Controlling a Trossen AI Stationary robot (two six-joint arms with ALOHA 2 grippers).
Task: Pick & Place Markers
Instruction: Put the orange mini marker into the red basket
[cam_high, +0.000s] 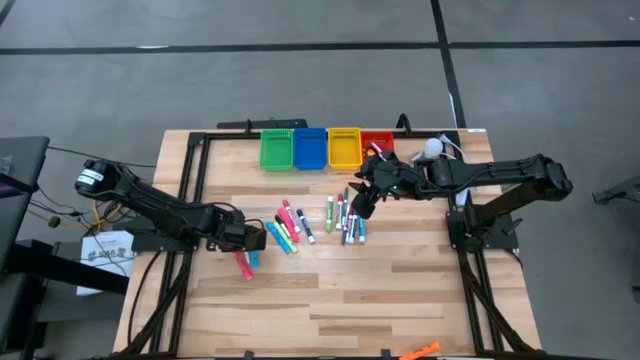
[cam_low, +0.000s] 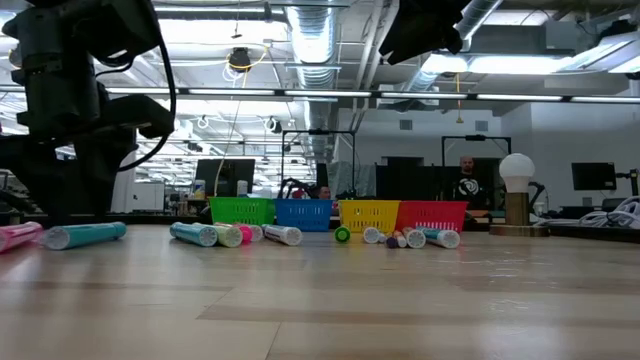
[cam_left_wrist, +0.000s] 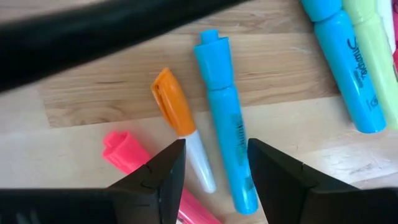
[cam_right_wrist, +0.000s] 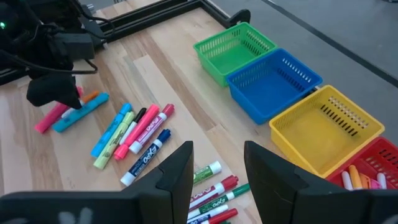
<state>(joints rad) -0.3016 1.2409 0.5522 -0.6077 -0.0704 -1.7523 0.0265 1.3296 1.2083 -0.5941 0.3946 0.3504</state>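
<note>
The markers (cam_high: 340, 217) lay in loose groups on the wooden table (cam_high: 330, 300), in front of a row of four bins at the table's far edge. The green bin (cam_right_wrist: 233, 50), the blue bin (cam_right_wrist: 273, 81) and the yellow bin (cam_right_wrist: 326, 127) held nothing visible. The red bin (cam_right_wrist: 373, 171) held several markers, of which orange and white ends showed.

The left gripper (cam_left_wrist: 214, 171) hung low over three markers set apart on the left side of the table: a cyan marker (cam_left_wrist: 225, 118), an orange-capped marker (cam_left_wrist: 180, 121) and a pink marker (cam_left_wrist: 134, 158). Its fingers (cam_left_wrist: 158, 177) stood apart and held nothing; the orange-capped and cyan markers lay beneath the gap.

The right gripper (cam_right_wrist: 217, 171) hovered above the central cluster, near the bins. Its fingers (cam_right_wrist: 177, 171) were apart and empty.

A second group of cyan, yellow, pink and blue markers (cam_right_wrist: 134, 134) lay between the two grippers.
</note>
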